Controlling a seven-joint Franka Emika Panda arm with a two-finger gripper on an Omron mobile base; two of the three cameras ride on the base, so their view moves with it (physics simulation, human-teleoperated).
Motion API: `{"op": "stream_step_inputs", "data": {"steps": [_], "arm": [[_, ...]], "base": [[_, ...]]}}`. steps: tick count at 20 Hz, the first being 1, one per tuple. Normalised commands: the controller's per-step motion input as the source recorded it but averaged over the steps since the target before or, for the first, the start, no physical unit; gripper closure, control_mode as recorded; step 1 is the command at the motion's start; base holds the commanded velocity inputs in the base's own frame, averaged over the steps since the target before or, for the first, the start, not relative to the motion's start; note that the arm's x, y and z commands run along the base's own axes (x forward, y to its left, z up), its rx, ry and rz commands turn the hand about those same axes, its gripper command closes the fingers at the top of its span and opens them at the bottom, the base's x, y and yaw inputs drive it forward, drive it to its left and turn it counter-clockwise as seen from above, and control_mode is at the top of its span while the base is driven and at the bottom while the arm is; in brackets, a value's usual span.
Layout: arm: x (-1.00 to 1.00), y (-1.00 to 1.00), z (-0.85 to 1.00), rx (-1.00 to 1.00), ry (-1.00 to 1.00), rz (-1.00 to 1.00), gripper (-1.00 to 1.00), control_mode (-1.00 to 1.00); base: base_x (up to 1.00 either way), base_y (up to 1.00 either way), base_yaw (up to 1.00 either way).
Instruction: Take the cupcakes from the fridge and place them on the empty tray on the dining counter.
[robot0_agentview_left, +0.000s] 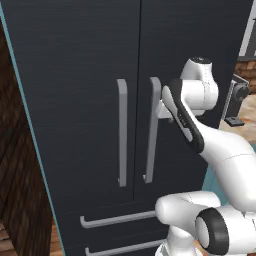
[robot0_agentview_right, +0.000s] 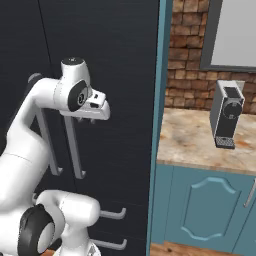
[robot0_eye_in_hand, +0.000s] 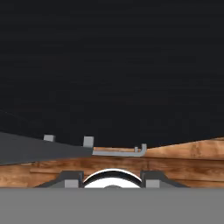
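The black fridge (robot0_agentview_left: 75, 75) stands with both doors closed; its two long grey bar handles (robot0_agentview_left: 122, 132) run side by side down the middle. The cupcakes are hidden behind the doors. The tray and the dining counter are out of view. My gripper (robot0_agentview_right: 86, 120) is in front of the right door, clear of its handle (robot0_agentview_left: 153, 130) and to the right of it, and points down along the door. In the hand view my gripper (robot0_eye_in_hand: 111, 177) has its fingertips (robot0_eye_in_hand: 72, 177) apart with nothing between them, and a grey bar of the handle (robot0_eye_in_hand: 39, 148) runs off to one side.
Two drawer handles (robot0_agentview_left: 117, 219) cross the fridge's lower front. Right of the fridge, past a teal side panel (robot0_agentview_right: 161, 100), a beige counter (robot0_agentview_right: 195, 145) over teal cabinets carries a grey coffee machine (robot0_agentview_right: 226, 115). A brick wall (robot0_agentview_right: 187, 55) rises behind it.
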Motion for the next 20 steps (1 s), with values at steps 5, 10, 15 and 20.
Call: {"op": "stream_step_inputs", "data": {"steps": [5, 10, 15, 20], "arm": [[-0.72, 0.00, 0.03, 0.00, -0.27, 0.00, -1.00, -1.00], [-0.80, 0.00, 0.02, -0.03, -0.65, 0.00, -1.00, -1.00], [-0.16, 0.00, 0.19, 0.00, -0.14, -0.06, -1.00, -1.00], [-0.15, 0.00, 0.10, 0.00, -0.01, -0.01, -1.00, 1.00]], "base": [[0.00, 0.00, 0.00], [0.00, 0.00, 0.00], [0.00, 0.00, 0.00], [-0.79, 0.01, -0.07]]}}
